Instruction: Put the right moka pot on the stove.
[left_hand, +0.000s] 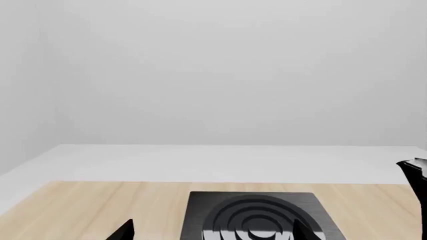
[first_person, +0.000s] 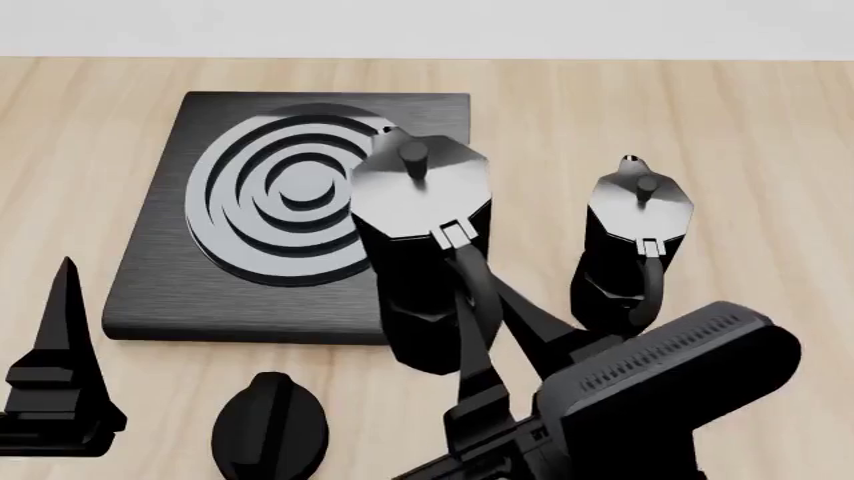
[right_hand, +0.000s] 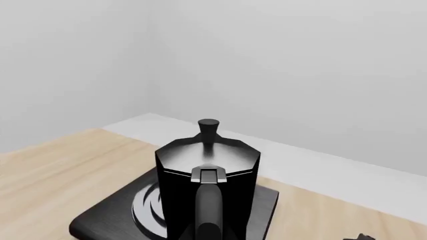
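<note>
The left moka pot (first_person: 420, 200), glossy black with a knobbed lid, is held by its curved handle in my right gripper (first_person: 497, 318), which is shut on it. The pot looks raised over the near right part of the stove (first_person: 160, 270), a flat black slab with concentric rings. In the right wrist view the pot (right_hand: 208, 165) fills the middle, its handle running down between my right gripper's (right_hand: 208, 234) jaws, with the stove (right_hand: 107, 220) beneath. My left gripper (first_person: 60, 350) hangs open near the stove's front left corner; in the left wrist view the gripper (left_hand: 212, 232) faces the stove (left_hand: 257, 210).
A second, identical moka pot (first_person: 638, 235) stands on the wooden table (first_person: 747, 150) to the right of the held one, close to my right arm. A small round black knob (first_person: 267, 425) lies in front of the stove. A white wall lies behind the table's far edge.
</note>
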